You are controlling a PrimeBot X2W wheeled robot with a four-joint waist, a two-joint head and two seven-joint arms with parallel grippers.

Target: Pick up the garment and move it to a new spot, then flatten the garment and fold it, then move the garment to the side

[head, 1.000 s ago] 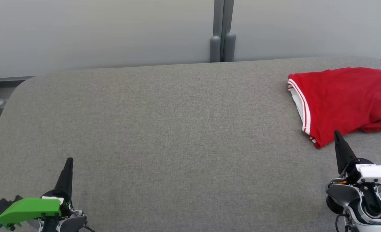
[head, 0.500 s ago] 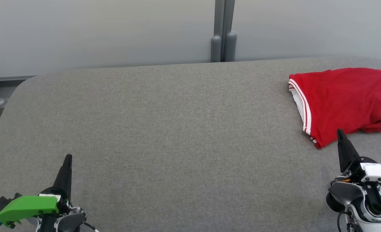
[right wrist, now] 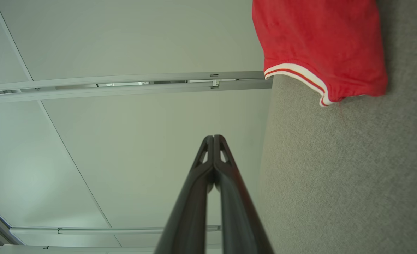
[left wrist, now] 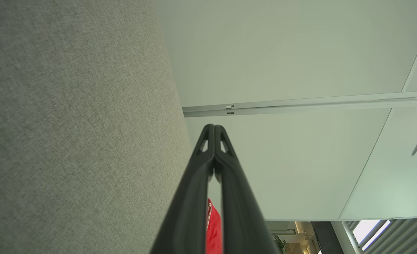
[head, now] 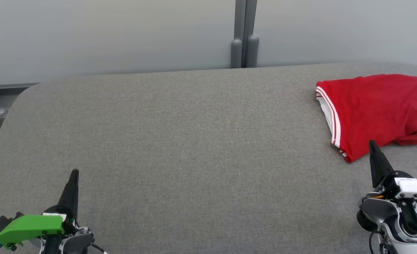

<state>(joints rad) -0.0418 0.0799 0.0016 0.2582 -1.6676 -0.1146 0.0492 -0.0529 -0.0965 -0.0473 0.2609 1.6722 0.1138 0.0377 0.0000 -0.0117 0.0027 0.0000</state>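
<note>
A folded red garment (head: 376, 109) with white-striped trim lies at the far right of the grey table (head: 194, 141). It also shows in the right wrist view as the red garment (right wrist: 317, 38) and as a red sliver (left wrist: 213, 229) between the left fingers. My right gripper (head: 372, 144) is shut and empty, its tip just short of the garment's near edge. The same right gripper (right wrist: 213, 138) points past the table's edge toward the wall. My left gripper (head: 75, 173) is shut with nothing in it at the near left; in its own view the left gripper (left wrist: 214, 127) has its fingers pressed together.
Pale wall panels (head: 106, 35) stand behind the table, with a grey post (head: 243, 35) at their joint. The table's rounded far left corner (head: 28, 91) drops off to a floor strip. A broad stretch of grey surface lies between the two grippers.
Both grippers shifted very slightly, the left a little up the view and the right a touch rightward. The garment stayed in place.
</note>
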